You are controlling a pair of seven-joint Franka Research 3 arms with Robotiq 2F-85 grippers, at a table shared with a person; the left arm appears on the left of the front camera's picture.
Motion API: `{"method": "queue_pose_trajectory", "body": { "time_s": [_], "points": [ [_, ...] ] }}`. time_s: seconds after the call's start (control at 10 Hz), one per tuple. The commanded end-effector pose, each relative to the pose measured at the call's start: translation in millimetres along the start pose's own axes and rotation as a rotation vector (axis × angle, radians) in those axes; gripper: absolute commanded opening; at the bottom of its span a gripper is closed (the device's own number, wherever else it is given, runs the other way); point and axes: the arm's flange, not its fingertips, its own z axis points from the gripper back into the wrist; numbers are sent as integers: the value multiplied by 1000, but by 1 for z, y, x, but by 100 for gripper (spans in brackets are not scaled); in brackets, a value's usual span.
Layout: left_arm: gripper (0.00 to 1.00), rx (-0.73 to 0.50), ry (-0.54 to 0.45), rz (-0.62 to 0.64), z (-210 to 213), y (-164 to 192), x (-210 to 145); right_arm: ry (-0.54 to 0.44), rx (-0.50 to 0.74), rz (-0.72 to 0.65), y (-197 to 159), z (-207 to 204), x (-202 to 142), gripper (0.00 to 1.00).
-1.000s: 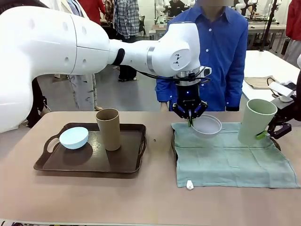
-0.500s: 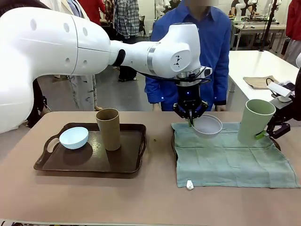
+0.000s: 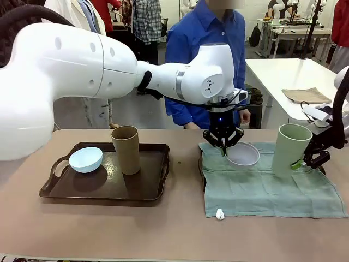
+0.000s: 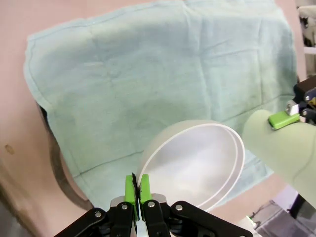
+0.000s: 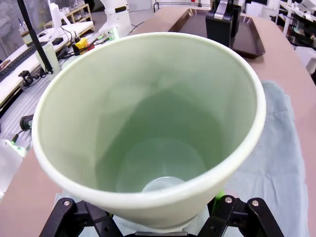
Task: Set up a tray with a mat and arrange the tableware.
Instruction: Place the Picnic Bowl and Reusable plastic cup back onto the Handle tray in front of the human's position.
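Observation:
My left gripper (image 3: pixel 222 146) is shut on the left rim of the whitish-grey bowl (image 3: pixel 242 154), holding it tilted just above the far part of the green mat (image 3: pixel 267 188). In the left wrist view the gripper (image 4: pixel 137 185) pinches the bowl (image 4: pixel 197 165) over the mat (image 4: pixel 148 74). The right gripper (image 3: pixel 305 161) grips the pale green cup (image 3: pixel 292 148) low on its side, upright over the mat's right end. That cup (image 5: pixel 148 123) is empty inside. A light blue bowl (image 3: pixel 85 159) and a brown cup (image 3: pixel 126 149) stand on the brown tray (image 3: pixel 103 188).
A dark rim (image 3: pixel 200 166) peeks out from under the mat's left edge. A small white tag (image 3: pixel 220 214) lies at the mat's front corner. A person in a blue shirt (image 3: pixel 204 49) stands at the far side. Bare table lies in front of the tray and mat.
The left gripper has shifted slightly right and down with the bowl. The right gripper has brought the green cup a little left and lower. The person has stepped to the left.

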Motion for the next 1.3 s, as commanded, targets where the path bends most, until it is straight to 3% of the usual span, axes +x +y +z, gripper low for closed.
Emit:
{"method": "queue_pose_trajectory", "body": {
  "time_s": [0.0, 0.3, 0.4, 0.5, 0.6, 0.7, 0.8, 0.9, 1.0, 1.2],
  "points": [
    [4, -12, 10, -33, -8, -3, 6, 0, 11, -45, -11, 4, -6, 82],
    [4, -5, 24, -45, -21, -5, 10, 2, 7, -61, -16, 2, -16, 82],
    [64, -5, 27, -49, -22, -5, 10, -4, 3, -61, -16, 3, -16, 100],
    [64, -4, 28, -50, -21, -4, 11, 13, -1, -66, -15, 5, -15, 100],
    [100, -1, 33, -42, -18, -3, 10, 54, -21, -79, -13, 8, -11, 100],
    [67, 5, 42, -32, -16, 0, 9, 117, -43, -96, -10, 14, -8, 100],
    [100, 5, 43, -23, -12, 4, 9, 170, -72, -112, -5, 23, -6, 100],
    [87, 1, 44, -9, -7, 10, 9, 183, -93, -139, -1, 34, -6, 100],
    [100, -4, 46, 6, -3, 16, 8, 192, -109, -161, 4, 43, -8, 100],
    [100, -27, 33, 18, 10, 25, 4, 138, -135, -218, 10, 67, -19, 100]
  ]
}}
